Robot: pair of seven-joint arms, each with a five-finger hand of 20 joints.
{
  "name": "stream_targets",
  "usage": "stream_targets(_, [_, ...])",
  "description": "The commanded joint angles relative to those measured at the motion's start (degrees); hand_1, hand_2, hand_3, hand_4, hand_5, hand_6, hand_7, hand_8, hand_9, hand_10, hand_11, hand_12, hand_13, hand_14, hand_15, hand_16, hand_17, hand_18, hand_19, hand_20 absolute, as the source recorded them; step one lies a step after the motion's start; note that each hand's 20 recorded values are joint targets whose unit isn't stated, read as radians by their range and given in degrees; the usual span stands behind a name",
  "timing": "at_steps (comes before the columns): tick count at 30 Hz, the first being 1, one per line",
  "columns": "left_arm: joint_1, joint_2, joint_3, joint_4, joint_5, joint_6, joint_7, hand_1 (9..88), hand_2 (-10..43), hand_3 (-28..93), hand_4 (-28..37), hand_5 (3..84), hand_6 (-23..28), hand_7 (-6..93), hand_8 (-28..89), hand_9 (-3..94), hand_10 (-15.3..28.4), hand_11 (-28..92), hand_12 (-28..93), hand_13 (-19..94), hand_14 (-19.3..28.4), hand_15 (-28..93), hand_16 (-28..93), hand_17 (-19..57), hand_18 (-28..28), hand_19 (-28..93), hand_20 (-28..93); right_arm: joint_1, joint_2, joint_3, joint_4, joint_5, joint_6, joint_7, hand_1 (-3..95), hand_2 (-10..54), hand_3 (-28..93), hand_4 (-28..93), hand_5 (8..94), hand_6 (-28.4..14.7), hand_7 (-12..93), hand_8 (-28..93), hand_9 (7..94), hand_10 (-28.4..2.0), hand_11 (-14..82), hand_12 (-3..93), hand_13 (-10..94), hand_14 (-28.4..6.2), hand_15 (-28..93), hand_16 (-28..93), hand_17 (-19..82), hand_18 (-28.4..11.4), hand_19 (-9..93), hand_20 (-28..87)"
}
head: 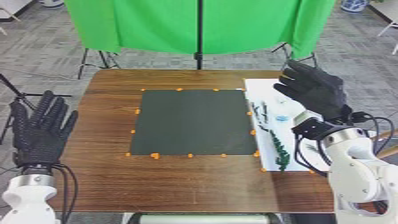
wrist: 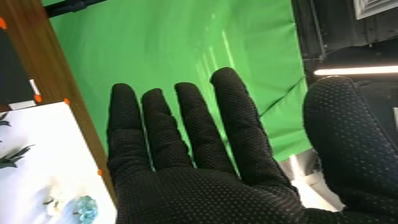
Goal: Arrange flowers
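Note:
In the head view my right hand (head: 313,90) is open above the right part of a white sheet (head: 289,137), at the table's right side. On that sheet lie a dark stem (head: 260,112), a pale blue flower (head: 282,118) and a long green leafy stem (head: 280,152). My left hand (head: 40,132), fingers straight, is at the table's left edge. The right wrist view has my right hand (wrist: 209,192) with straight fingers and thumb apart, holding nothing; beside it the blue flower (wrist: 86,209) and dark leaves (wrist: 12,157) lie on the sheet.
A dark square mat (head: 193,122) lies mid-table, with orange marks around it. The brown table (head: 204,187) extends in front of it. Behind the table hangs a green cloth (head: 151,25) on a stand with a dark pole (head: 200,35).

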Motion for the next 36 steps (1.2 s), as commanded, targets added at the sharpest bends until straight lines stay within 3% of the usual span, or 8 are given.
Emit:
stream_targets(1, [1.02, -0.33, -0.62, 0.03, 0.45, -1.53, -0.73, 35.8, 18.0, 36, -28.3, 38.0, 5.7, 8.5, -10, 27.2, 11.9, 10, 2, 10, 4.9, 14, -15, -4.4, 7.8, 21, 7, -0.01, 0.01, 0.6, -0.38, 0.48, -0.87, 0.35, 17.2, 9.7, 87, -26, 46.9, -1.9, 20, -14, 41.3, -14.4, 8.0, 10.4, 29, -15.6, 14, 13, 10, -17.6, 38, 15])
stream_targets(16, [0.93, -0.01, -0.93, 0.36, 0.89, -2.09, -1.33, 33.9, 16.8, 41, -28.3, 38.3, 5.9, 8.0, -10, 27.4, 11.9, 10, 3, 11, 5.6, 13, -14, -4.1, 8.2, 21, 7, -0.91, 0.71, 0.87, -1.03, 0.11, -0.45, 0.81, 17.5, 10.0, 87, -26, 47.6, -1.5, 20, -14, 42.9, -14.4, 7.6, 10.9, 30, -15.9, 14, 14, 10, -17.9, 38, 15])
stream_targets(20, [0.86, -0.27, -1.01, 0.36, 0.85, -2.17, -1.4, 32.9, 16.4, 44, -28.3, 38.4, 6.0, 7.9, -10, 27.5, 12.1, 10, 3, 11, 6.0, 13, -14, -4.2, 8.5, 21, 7, -1.62, 0.82, 1.16, -1.2, 0.6, 1.16, 0.88, 17.1, 9.3, 87, -26, 40.6, -2.8, 20, -14, 38.2, -16.4, 7.3, 11.2, 30, -16.0, 15, 14, 10, -18.1, 39, 15])
stream_targets(23, [1.04, -0.49, -1.01, 0.24, 0.99, -2.18, -1.37, 32.6, 16.3, 45, -28.3, 38.4, 6.0, 7.9, -10, 27.6, 12.1, 10, 3, 12, 6.1, 13, -13, -4.2, 8.5, 22, 7, -2.56, 1.24, 1.81, -1.8, -1.49, 0.79, 0.94, 17.2, 7.7, 88, -26, 39.9, -2.8, 20, -14, 37.7, -16.8, 7.5, 11.4, 30, -16.1, 15, 14, 10, -18.2, 39, 15])
stream_targets(32, [2.27, -0.81, -1.31, -0.25, 0.83, -1.93, -1.24, 30.7, 15.9, 49, -28.3, 38.4, 6.0, 8.3, -10, 27.8, 12.2, 10, 3, 13, 6.7, 13, -13, -4.3, 8.9, 22, 7, -7.06, 5.57, 0.78, -4.82, -29.07, 5.57, 6.32, 19.3, 4.5, 87, -26, 41.2, -3.9, 21, -14, 38.7, -18.5, 9.5, 12.2, 32, -17.1, 21, 15, 10, -20.0, 44, 17])
stream_targets(34, [2.41, -0.82, -1.48, -0.38, 0.92, -2.04, -1.22, 29.6, 15.7, 51, -28.3, 38.5, 6.0, 8.2, -10, 28.0, 12.3, 10, 3, 13, 7.1, 13, -12, -4.3, 9.0, 22, 7, -8.39, 7.65, -1.21, -5.46, -37.61, 10.78, 8.71, 19.6, 3.7, 86, -25, 43.6, -4.6, 21, -14, 40.6, -18.8, 10.5, 12.1, 33, -17.4, 23, 14, 11, -21.1, 48, 18])
stream_targets(36, [2.78, -0.85, -1.72, -0.55, 0.91, -2.4, -0.94, 29.6, 15.6, 51, -28.3, 38.5, 6.0, 8.2, -10, 28.4, 12.6, 11, 4, 14, 7.4, 14, -12, -4.2, 9.2, 22, 7, -9.63, 7.68, -0.86, -6.05, -36.23, 13.36, 9.21, 20.3, 0.5, 85, -25, 47.0, -4.8, 22, -15, 43.6, -19.1, 11.6, 12.0, 36, -17.8, 25, 13, 12, -21.9, 50, 18])
